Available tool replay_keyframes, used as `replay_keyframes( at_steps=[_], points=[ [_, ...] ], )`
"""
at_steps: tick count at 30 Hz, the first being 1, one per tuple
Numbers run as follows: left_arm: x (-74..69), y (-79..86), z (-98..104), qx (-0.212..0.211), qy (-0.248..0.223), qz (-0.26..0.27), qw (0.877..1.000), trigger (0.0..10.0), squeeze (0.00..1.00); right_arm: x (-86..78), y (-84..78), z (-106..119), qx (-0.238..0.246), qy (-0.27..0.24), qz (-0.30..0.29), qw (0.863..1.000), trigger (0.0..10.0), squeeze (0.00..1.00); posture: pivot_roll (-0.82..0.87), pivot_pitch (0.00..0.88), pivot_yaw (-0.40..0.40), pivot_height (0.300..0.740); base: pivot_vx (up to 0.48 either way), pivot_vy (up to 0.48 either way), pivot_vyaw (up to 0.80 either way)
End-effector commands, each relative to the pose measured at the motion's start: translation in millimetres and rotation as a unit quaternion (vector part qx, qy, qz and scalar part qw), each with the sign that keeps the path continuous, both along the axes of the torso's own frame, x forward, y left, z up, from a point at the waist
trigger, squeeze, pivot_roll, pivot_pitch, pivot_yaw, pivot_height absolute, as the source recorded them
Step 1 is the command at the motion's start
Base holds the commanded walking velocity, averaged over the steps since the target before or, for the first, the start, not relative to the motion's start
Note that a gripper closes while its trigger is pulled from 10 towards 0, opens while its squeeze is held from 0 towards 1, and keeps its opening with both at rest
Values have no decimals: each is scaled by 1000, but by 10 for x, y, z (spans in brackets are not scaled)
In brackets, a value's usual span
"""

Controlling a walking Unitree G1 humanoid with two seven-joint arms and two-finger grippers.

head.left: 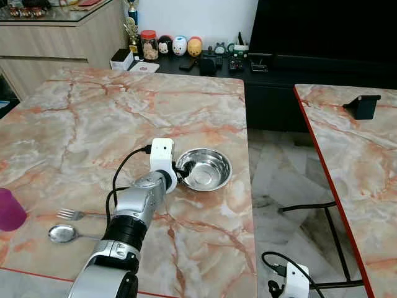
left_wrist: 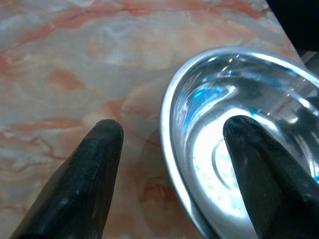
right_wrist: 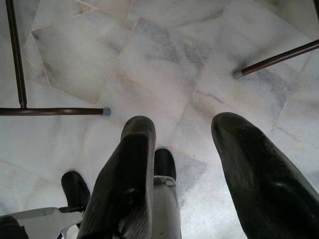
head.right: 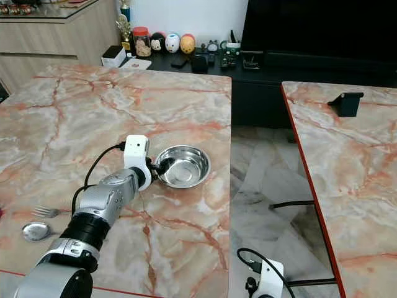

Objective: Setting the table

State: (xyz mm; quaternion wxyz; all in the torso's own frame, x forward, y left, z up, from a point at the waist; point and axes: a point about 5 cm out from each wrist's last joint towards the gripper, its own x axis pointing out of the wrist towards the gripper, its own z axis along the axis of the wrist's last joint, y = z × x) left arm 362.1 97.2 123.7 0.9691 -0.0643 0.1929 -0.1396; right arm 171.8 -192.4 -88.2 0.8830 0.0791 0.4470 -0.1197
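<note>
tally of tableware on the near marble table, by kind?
Bowl: 1, steel bowl, left gripper open across its rim
Fork: 1, fork
Spoon: 1, spoon
Cup: 1, purple cup, cut off at the frame edge
Total: 4

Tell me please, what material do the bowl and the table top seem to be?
The bowl looks like polished steel: mirror-bright, with sharp reflections. The table top looks like glossy marble, or an imitation of it: grey-white with orange veins.
</note>
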Motion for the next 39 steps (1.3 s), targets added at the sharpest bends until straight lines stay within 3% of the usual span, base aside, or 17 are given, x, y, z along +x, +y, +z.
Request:
replay_keyframes(
  at_steps=[1, 21, 22, 23, 24, 25, 26, 39],
  points=[
    [12, -15, 33, 12, 2, -4, 1000, 10000, 0, -18, 8, -11, 5, 5, -4, 1000, 10000, 0, 79, 0, -15, 740, 0, 0, 0],
    [-57, -107, -60, 3, 43, -11, 999, 10000, 0, -22, 7, -13, 5, 7, 0, 1000, 10000, 0, 81, 0, -15, 740, 0, 0, 0],
    [-60, -114, -61, 3, 44, -13, 999, 6196, 0, -22, 8, -13, 5, 7, 0, 1000, 10000, 0, 81, 0, -15, 740, 0, 0, 0],
    [-60, -114, -61, 3, 44, -13, 999, 6196, 0, -22, 8, -13, 5, 7, 0, 1000, 10000, 0, 81, 0, -15, 740, 0, 0, 0],
    [-64, -119, -60, 2, 44, -14, 999, 1412, 0, -24, 8, -14, 5, 7, 0, 1000, 10000, 0, 79, 0, -14, 740, 0, 0, 0],
    [-67, -121, -60, 2, 44, -15, 999, 1412, 0, -25, 9, -15, 6, 7, 0, 1000, 10000, 0, 79, 0, -14, 740, 0, 0, 0],
    [-69, -120, -60, 2, 44, -15, 999, 0, 0, -26, 9, -15, 6, 8, 0, 1000, 10000, 0, 79, 0, -14, 740, 0, 0, 0],
    [-79, -97, -88, 10, 48, -18, 999, 0, 0, -28, 6, -16, 6, 9, 2, 1000, 10000, 0, 79, 0, -16, 740, 0, 0, 0]
  ],
)
